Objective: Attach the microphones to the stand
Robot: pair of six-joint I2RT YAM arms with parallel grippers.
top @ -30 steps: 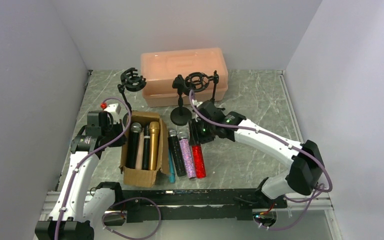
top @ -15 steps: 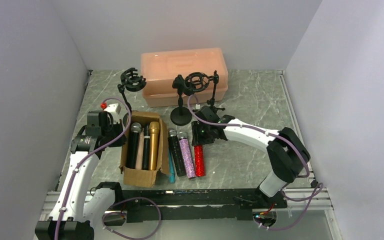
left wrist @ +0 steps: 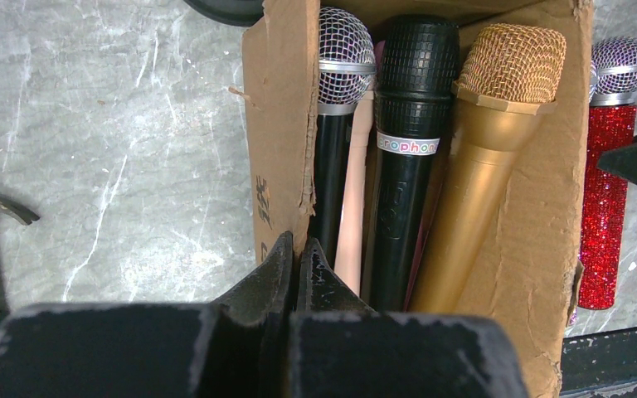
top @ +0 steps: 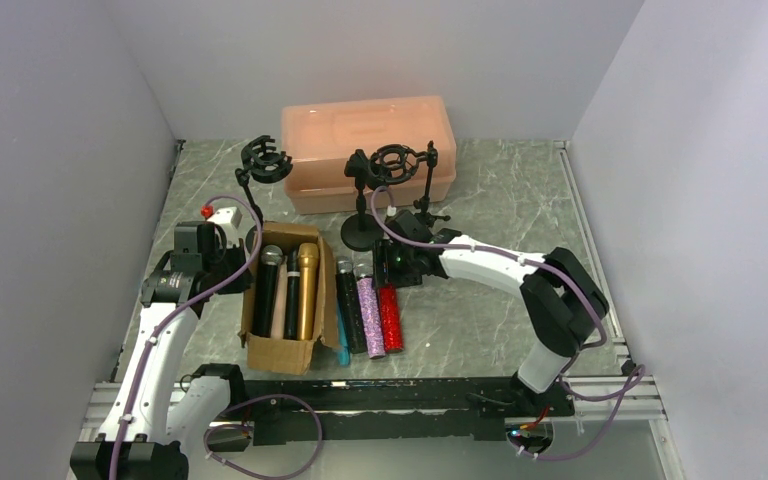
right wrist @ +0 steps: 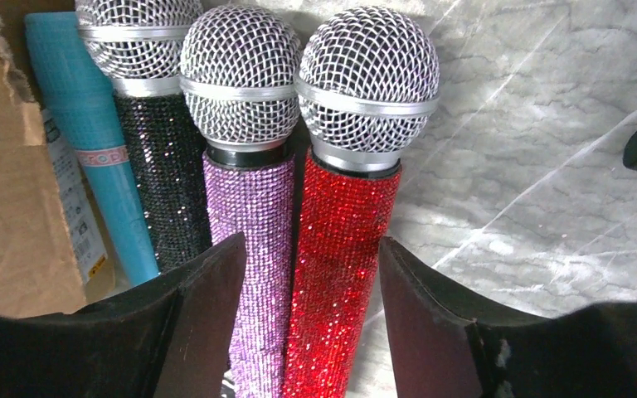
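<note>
Three glitter microphones lie side by side on the table: black, purple and red; the red one touches the purple one. A teal microphone lies beside the cardboard box. The box holds a black microphone, a gold one, a peach one and another black one. My right gripper is open, with its jaws either side of the purple and red handles. My left gripper is shut on the box's left wall. Three stands are empty.
A pink plastic bin stands at the back behind the stands. The middle stand's round base sits just behind the microphone heads. Grey walls close in the table on three sides. A black rail runs along the near edge.
My right gripper has moved left and lower onto the glitter microphones, its elbow folding in. The red microphone has shifted left against the purple one. The left arm has not moved.
</note>
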